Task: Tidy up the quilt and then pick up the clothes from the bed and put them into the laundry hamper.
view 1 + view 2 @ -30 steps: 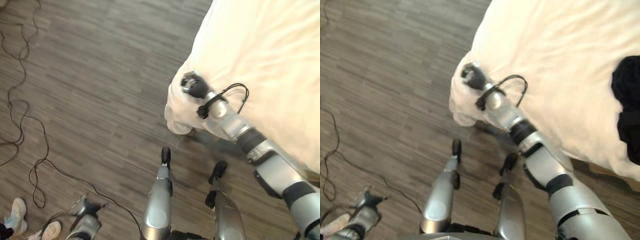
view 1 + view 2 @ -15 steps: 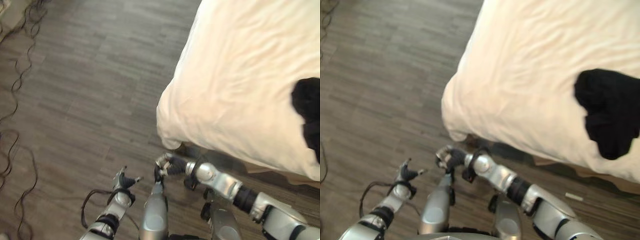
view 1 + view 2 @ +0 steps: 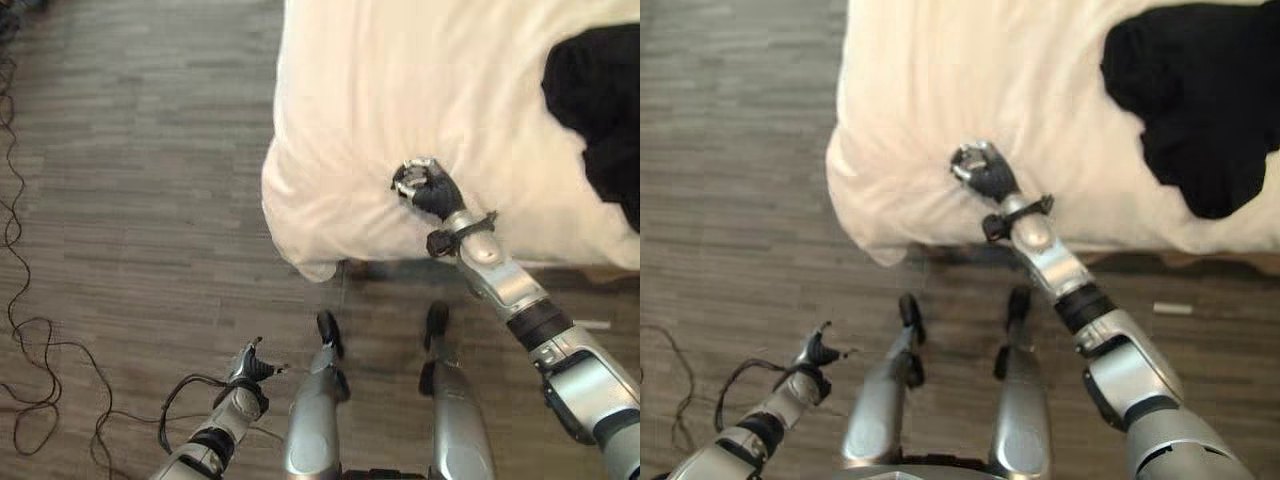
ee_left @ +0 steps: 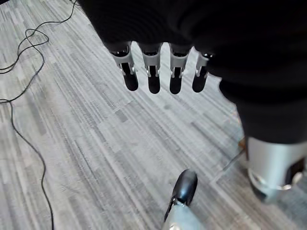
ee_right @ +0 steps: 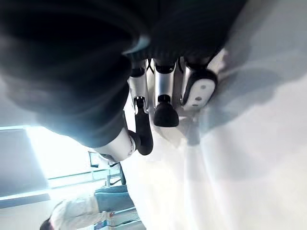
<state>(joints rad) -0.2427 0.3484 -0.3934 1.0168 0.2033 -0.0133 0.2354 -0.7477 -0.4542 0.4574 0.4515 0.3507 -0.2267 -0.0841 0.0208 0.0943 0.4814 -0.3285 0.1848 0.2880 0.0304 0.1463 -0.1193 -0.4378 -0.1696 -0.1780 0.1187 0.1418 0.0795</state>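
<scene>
A white quilt (image 3: 400, 90) covers the bed, its corner (image 3: 300, 262) hanging toward the floor. Black clothes (image 3: 1200, 100) lie in a heap on the quilt at the far right. My right hand (image 3: 430, 187) hovers just over the quilt near the bed's near edge, right of that corner. Its fingers (image 5: 165, 115) are curled, with no cloth between them. My left hand (image 3: 250, 368) hangs low over the wooden floor at the lower left, and its fingers (image 4: 153, 76) are straight and hold nothing.
Dark wooden floor (image 3: 130, 180) stretches left of the bed. Thin black cables (image 3: 20, 330) trail over it at the far left. A small white strip (image 3: 1173, 309) lies on the floor by the bed's near side. A person (image 5: 72, 215) is far off across the room.
The camera has swung toward the bed, so more of the black clothes show. My right hand rose a little and moved sideways over the quilt. My left hand stays low.
</scene>
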